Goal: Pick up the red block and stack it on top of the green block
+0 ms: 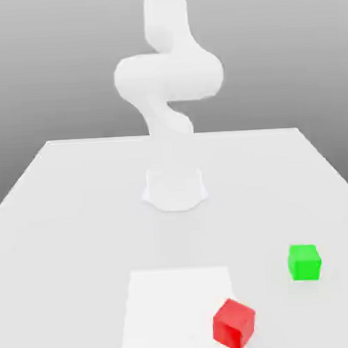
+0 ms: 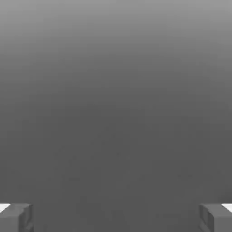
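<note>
Exterior view: arm (image 1: 169, 91) top cut off (red block (image 1: 233, 324) near edge).

A broad white table (image 1: 71, 211) fills the lower part of the exterior view, its far edge running straight across against a plain grey backdrop (image 1: 49, 68). Near the front edge lies a brighter white square patch (image 1: 165, 299) on the table surface, flat and slightly lighter than the rest. The hand view shows a smooth grey gradient background (image 2: 116, 90), darker lower down.
</note>
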Motion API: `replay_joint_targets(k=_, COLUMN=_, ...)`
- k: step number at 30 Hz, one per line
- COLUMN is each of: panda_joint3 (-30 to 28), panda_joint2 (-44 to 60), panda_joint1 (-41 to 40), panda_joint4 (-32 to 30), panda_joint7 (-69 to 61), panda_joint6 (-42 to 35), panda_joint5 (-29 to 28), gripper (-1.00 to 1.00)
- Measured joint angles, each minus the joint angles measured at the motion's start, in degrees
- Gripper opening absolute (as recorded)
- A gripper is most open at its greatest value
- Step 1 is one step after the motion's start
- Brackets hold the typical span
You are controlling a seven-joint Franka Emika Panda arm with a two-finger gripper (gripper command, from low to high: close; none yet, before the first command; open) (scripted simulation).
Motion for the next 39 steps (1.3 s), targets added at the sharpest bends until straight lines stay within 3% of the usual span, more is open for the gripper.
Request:
replay_joint_targets(k=15, panda_joint3=12.85, panda_joint2=31.71, panda_joint1=-8.56, panda_joint4=-5.33, panda_joint7=31.7, panda_joint6=11.02, panda_joint5=-9.6, gripper=0.0)
replay_joint_targets(k=20, panda_joint3=13.63, panda_joint2=41.79, panda_joint1=-7.8, panda_joint4=-7.16, panda_joint7=40.79, panda_joint6=14.86, panda_joint5=-10.88, gripper=0.0)
replay_joint_targets(k=26, panda_joint3=14.0, panda_joint2=52.83, panda_joint1=-5.99, panda_joint4=-9.2, panda_joint7=47.76, panda_joint6=20.36, panda_joint5=-7.95, gripper=0.0)
replay_joint_targets(k=30, panda_joint3=10.32, panda_joint2=61.05, panda_joint1=-3.03, panda_joint4=-8.07, panda_joint7=51.76, panda_joint6=26.68, panda_joint5=-12.16, gripper=0.0)
replay_joint_targets(k=31, panda_joint3=9.23, panda_joint2=62.58, panda_joint1=-2.07, panda_joint4=-7.83, panda_joint7=52.24, panda_joint6=27.93, panda_joint5=-12.76, gripper=-1.0)
replay_joint_targets(k=39, panda_joint3=9.96, panda_joint2=61.27, panda_joint1=-2.62, panda_joint4=-8.06, panda_joint7=51.68, panda_joint6=27.02, panda_joint5=-11.96, gripper=-1.0)
